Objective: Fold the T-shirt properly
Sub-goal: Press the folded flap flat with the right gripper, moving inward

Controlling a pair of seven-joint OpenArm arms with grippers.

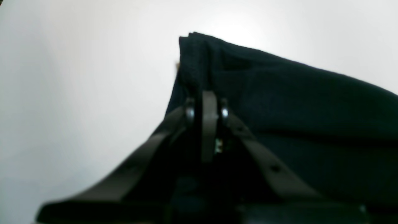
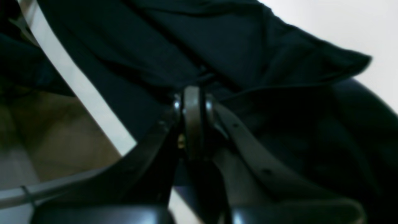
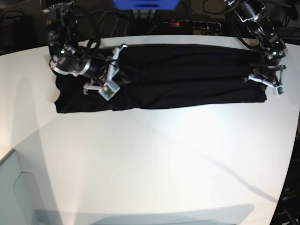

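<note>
The black T-shirt point(image 3: 187, 75) lies as a long folded band across the far part of the white table point(image 3: 154, 159). On the right of the base view, my left gripper point(image 3: 257, 78) is shut on the band's end. In the left wrist view its fingertips point(image 1: 206, 96) pinch the T-shirt point(image 1: 279, 93) just below a layered corner. My right gripper point(image 3: 122, 48) is at the left part of the band, near the far table edge. The right wrist view shows it point(image 2: 192, 93) shut on bunched folds of the T-shirt point(image 2: 186, 40). No print shows.
Behind the table's far edge stand a power strip point(image 3: 187, 22) with a red light, cables and a blue object point(image 3: 145, 3). Bare white tabletop fills the near half. The table edge point(image 2: 71, 77) with floor below it shows in the right wrist view.
</note>
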